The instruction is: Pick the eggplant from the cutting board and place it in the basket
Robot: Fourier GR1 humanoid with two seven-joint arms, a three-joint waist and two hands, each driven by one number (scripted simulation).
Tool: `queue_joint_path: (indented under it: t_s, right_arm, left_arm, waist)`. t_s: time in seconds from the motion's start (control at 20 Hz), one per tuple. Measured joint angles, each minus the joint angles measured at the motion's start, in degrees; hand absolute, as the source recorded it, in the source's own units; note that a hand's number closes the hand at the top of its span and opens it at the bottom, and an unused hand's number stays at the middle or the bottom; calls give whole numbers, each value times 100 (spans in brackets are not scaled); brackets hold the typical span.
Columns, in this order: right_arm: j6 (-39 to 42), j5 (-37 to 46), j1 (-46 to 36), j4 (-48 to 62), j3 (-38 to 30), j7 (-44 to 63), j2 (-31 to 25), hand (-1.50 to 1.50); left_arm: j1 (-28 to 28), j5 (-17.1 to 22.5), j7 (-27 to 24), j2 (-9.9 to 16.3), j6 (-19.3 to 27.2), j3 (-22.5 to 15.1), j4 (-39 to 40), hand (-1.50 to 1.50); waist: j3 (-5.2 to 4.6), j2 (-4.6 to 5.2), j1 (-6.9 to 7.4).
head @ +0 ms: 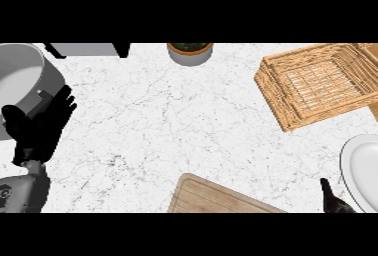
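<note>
The wooden cutting board [214, 197] lies at the lower middle of the counter, cut off by the view's lower edge. No eggplant shows on its visible part or anywhere else. The wicker basket [275, 85] stands at the upper right with nothing inside. My left hand [37, 127] rests open at the left edge, fingers up, beside a grey pot. Only a dark tip of my right hand [330, 199] shows at the lower right, between the board and a white plate; the rest is out of view.
A large grey pot [18, 75] stands at the far left. A white plate [360, 170] sits at the right edge. A small potted plant [190, 52] and a grey box [88, 49] stand along the back. White marble counter lies between board and basket.
</note>
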Motion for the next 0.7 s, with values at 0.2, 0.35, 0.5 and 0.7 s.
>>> queue_joint_path:
  t_s: [0.2, 0.35, 0.5, 0.7]
  right_arm:
    - [96, -305, -686, 216, -486, 795, 63, 150]
    - [234, -801, -1304, 611, -872, 1330, 24, 150]
    - [324, -1185, -2023, 1190, -929, 1724, -66, 150]
    - [623, -1219, -2723, 2226, -662, 1558, 122, 150]
  left_arm:
    - [-118, 24, 3, 33, -78, 8, 87, 0]
    - [-153, 29, 47, 37, -101, -2, 53, 0]
    - [-246, 30, 49, 14, -142, -34, 110, 0]
    - [-266, -18, -9, -51, -126, -65, 168, 0]
  waist:
    - [-1, 14, 93]
    - [2, 18, 149]
    - [2, 31, 215]
    - [7, 38, 243]
